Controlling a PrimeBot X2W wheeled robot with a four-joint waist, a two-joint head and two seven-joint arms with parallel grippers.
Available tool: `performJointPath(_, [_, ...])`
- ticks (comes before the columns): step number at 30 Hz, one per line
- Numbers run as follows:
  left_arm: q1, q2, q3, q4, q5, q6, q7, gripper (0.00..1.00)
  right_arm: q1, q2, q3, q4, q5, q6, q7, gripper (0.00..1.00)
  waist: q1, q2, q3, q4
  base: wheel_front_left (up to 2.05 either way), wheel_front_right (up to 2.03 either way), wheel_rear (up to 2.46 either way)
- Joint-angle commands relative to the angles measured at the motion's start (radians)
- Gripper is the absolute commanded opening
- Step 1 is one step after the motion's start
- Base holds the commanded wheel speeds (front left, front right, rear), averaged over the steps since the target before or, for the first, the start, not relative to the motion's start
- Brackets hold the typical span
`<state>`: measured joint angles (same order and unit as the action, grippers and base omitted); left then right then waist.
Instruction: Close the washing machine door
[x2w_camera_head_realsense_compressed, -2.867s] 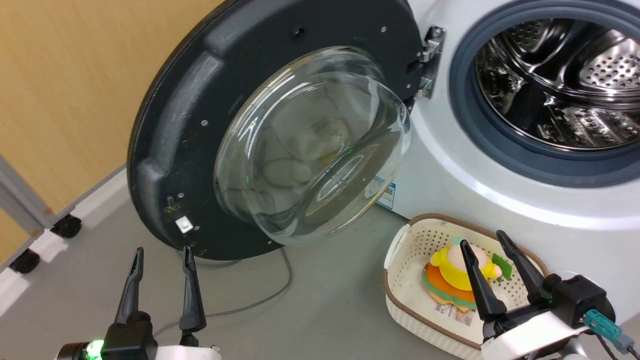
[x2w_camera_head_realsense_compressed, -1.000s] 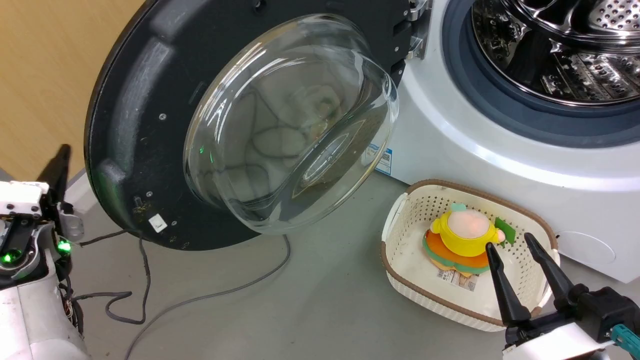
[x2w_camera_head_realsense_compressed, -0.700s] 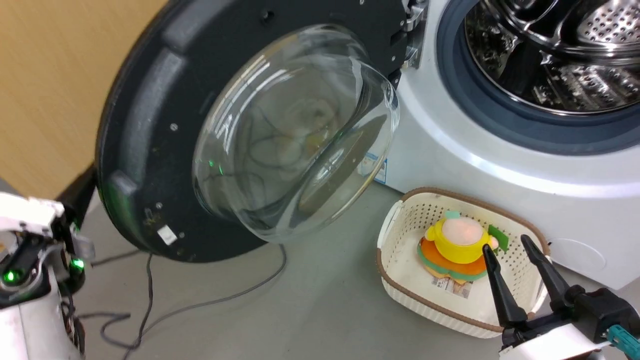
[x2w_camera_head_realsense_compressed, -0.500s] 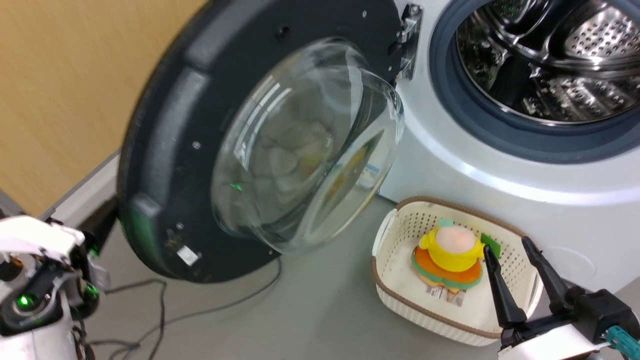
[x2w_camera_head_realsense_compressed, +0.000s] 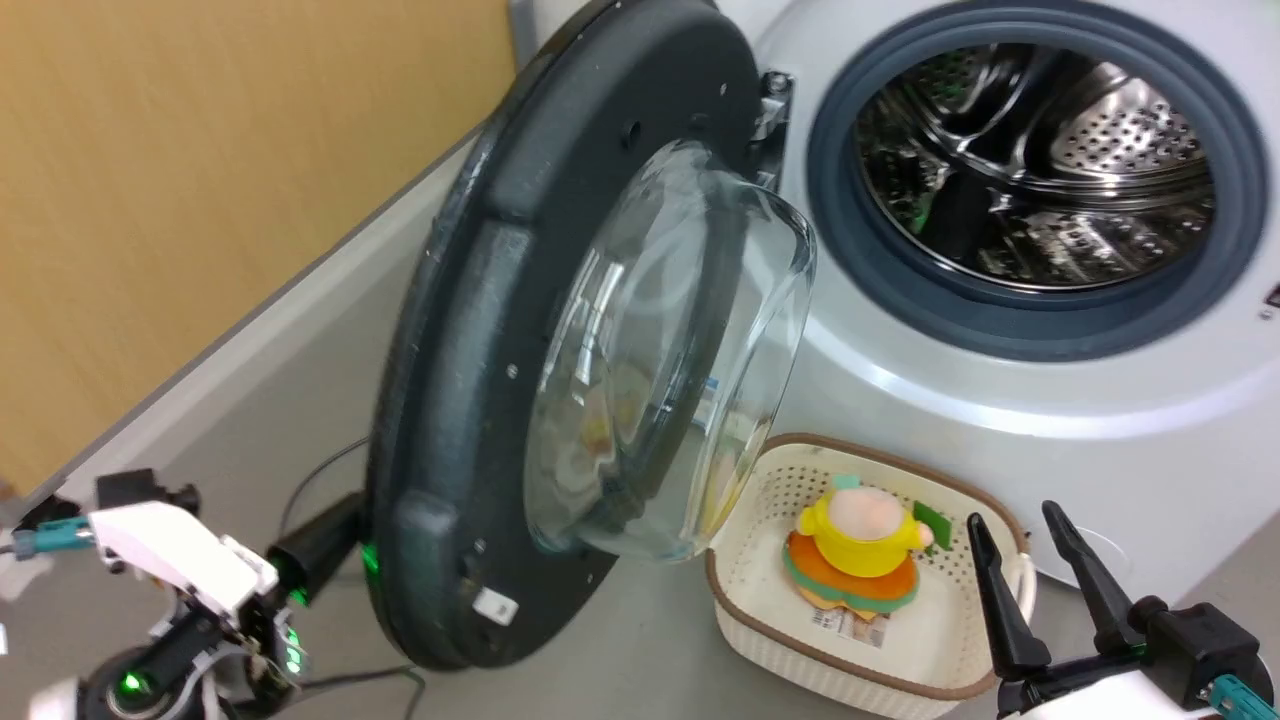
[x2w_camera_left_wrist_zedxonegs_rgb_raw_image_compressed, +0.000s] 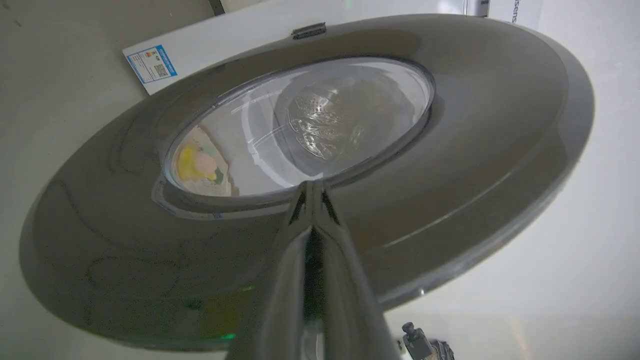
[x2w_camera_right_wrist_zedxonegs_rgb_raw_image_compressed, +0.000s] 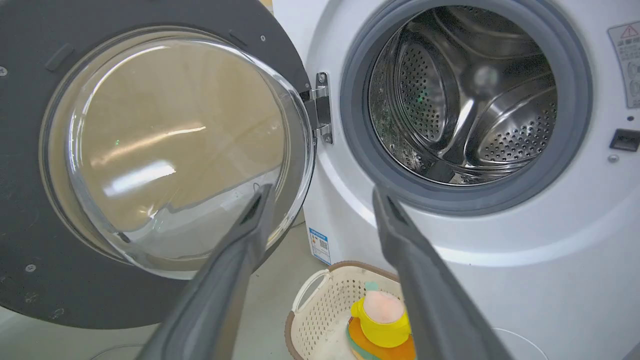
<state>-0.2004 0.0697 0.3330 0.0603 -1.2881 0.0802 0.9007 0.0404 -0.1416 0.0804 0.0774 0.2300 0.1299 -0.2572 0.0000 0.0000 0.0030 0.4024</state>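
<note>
The washing machine door (x2w_camera_head_realsense_compressed: 480, 400), black-rimmed with a bulging glass bowl (x2w_camera_head_realsense_compressed: 680, 350), stands about half open, hinged at the left of the washing machine (x2w_camera_head_realsense_compressed: 900, 380). The steel drum (x2w_camera_head_realsense_compressed: 1030, 170) lies exposed. My left gripper (x2w_camera_head_realsense_compressed: 345, 530) is behind the door at the lower left. In the left wrist view the left gripper (x2w_camera_left_wrist_zedxonegs_rgb_raw_image_compressed: 312, 186) is shut, its tips touching the door's glossy outer face (x2w_camera_left_wrist_zedxonegs_rgb_raw_image_compressed: 450, 165) just under the window. My right gripper (x2w_camera_head_realsense_compressed: 1010, 525) hangs open at the lower right, holding nothing. From the right wrist, the right gripper (x2w_camera_right_wrist_zedxonegs_rgb_raw_image_compressed: 322, 195) faces the door (x2w_camera_right_wrist_zedxonegs_rgb_raw_image_compressed: 30, 210) and drum (x2w_camera_right_wrist_zedxonegs_rgb_raw_image_compressed: 465, 100).
A cream basket (x2w_camera_head_realsense_compressed: 745, 610) with a yellow and orange plush toy (x2w_camera_head_realsense_compressed: 860, 545) sits on the floor in front of the machine, right under the glass bowl. A grey cable (x2w_camera_head_realsense_compressed: 310, 480) lies on the floor behind the door. A wood-coloured wall (x2w_camera_head_realsense_compressed: 200, 200) stands on the left.
The door has swung from wide open toward the drum opening. My left arm moved round behind it and follows its outer face. The head camera shifted; the right gripper stays open.
</note>
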Motion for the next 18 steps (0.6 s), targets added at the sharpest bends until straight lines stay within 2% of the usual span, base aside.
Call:
performJointPath(1, [0.032,-0.011,-0.027,-0.034,-0.02,0.012,0.012,0.0,0.015,0.005,-0.004,-0.001,0.007,0.001,-0.005,1.0,0.0,0.0,-0.006,-0.023,0.0,0.0,0.0])
performJointPath(8, [0.12,-0.019,-0.129,-0.124,-0.114,0.054,0.01,0.0,0.017,0.006,-0.014,0.002,0.006,0.001,-0.005,1.0,0.0,0.0,-0.005,-0.087,0.0,0.0,0.0])
performJointPath(10, [0.162,-0.019,-0.194,-0.156,-0.169,0.063,-0.023,0.0,0.018,0.006,-0.023,0.003,0.006,0.001,-0.005,1.0,0.0,0.0,0.002,-0.125,0.0,0.0,0.0])
performJointPath(15, [0.2,-0.019,-0.269,-0.177,-0.233,0.067,-0.082,0.0,0.018,0.002,-0.027,0.004,0.004,0.001,-0.005,1.0,0.0,0.0,0.011,-0.183,0.0,0.0,0.0])
performJointPath(18, [0.22,-0.019,-0.32,-0.182,-0.27,0.054,-0.126,0.0,0.011,-0.002,-0.028,0.004,0.002,0.001,-0.005,1.0,0.0,0.0,0.021,-0.235,0.0,0.0,0.0])
